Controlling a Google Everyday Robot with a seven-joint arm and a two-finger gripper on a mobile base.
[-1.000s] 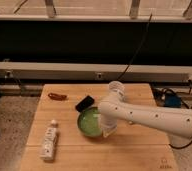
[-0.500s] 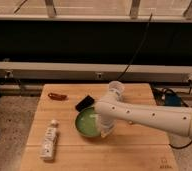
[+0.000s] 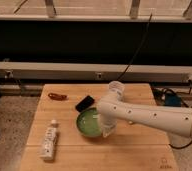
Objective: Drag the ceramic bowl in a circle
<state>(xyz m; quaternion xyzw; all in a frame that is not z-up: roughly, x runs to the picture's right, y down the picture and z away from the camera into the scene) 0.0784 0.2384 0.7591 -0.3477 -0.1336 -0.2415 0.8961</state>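
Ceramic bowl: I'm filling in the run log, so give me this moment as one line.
gripper: at ceramic bowl right rim | ceramic bowl: upright, mid wooden table, near black phone | white bottle: lying flat, apart from bowl

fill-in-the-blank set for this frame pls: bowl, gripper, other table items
1. The gripper sits at the rim of the ____ ceramic bowl.
2. The white bottle lies on its ____.
3. The phone beside the bowl is ____.
Answers: green; side; black.
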